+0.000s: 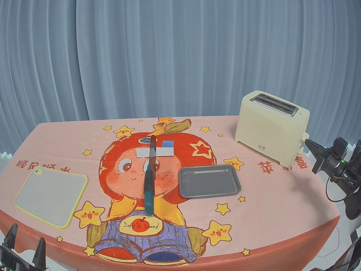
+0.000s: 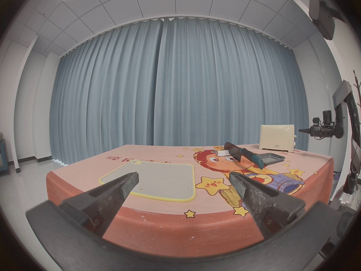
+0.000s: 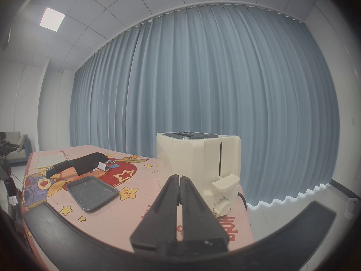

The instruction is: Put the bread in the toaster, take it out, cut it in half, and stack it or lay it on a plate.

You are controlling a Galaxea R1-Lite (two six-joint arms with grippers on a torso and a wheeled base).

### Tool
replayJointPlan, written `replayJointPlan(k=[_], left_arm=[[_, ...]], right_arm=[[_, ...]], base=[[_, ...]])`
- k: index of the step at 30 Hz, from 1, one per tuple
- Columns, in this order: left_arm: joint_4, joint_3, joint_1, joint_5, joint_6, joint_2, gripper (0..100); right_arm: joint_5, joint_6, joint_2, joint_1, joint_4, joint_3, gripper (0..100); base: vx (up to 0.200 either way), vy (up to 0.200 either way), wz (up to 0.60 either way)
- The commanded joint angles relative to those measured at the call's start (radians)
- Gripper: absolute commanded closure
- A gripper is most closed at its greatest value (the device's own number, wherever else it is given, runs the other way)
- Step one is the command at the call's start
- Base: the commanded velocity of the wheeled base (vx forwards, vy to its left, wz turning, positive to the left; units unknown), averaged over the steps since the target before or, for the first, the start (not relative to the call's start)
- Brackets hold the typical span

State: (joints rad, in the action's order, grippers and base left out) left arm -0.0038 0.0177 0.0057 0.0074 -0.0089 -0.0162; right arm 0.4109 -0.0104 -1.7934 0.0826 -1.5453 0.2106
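A cream toaster [image 1: 272, 127] stands at the table's back right, its two top slots dark; what is inside them is hidden. Its side lever [image 3: 225, 181] sits low in its slot. My right gripper [image 1: 307, 142] is shut with nothing in it, its tip close beside that lever end of the toaster [image 3: 195, 162]. A grey rectangular plate [image 1: 209, 180] lies bare right of the table's centre. A knife [image 1: 150, 174] with a teal handle lies in the middle, blade pointing away. My left gripper [image 2: 183, 179] hangs open off the table's front left corner.
A grey cutting board [image 1: 51, 195] with a yellow rim lies at the front left. White and blue rectangles [image 1: 155, 152] sit under the knife blade. A cartoon-printed pink cloth [image 1: 270, 207] covers the table. Blue curtains hang behind it.
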Motion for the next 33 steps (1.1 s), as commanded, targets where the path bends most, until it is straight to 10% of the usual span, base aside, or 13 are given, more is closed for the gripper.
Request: replayJointPlan(k=[1, 33], left_arm=[[-0.001, -0.018, 0.000, 0.000, 0.000, 0.016, 0], [-0.001, -0.018, 0.000, 0.000, 0.000, 0.016, 0]], right_arm=[[0.000, 0.000, -0.006, -0.001, -0.001, -0.002, 100], [-0.004, 0.012, -0.006, -0.033, -0.001, -0.097, 100]], base=[[0.000, 0.000, 0.00], [0.000, 0.000, 0.00]])
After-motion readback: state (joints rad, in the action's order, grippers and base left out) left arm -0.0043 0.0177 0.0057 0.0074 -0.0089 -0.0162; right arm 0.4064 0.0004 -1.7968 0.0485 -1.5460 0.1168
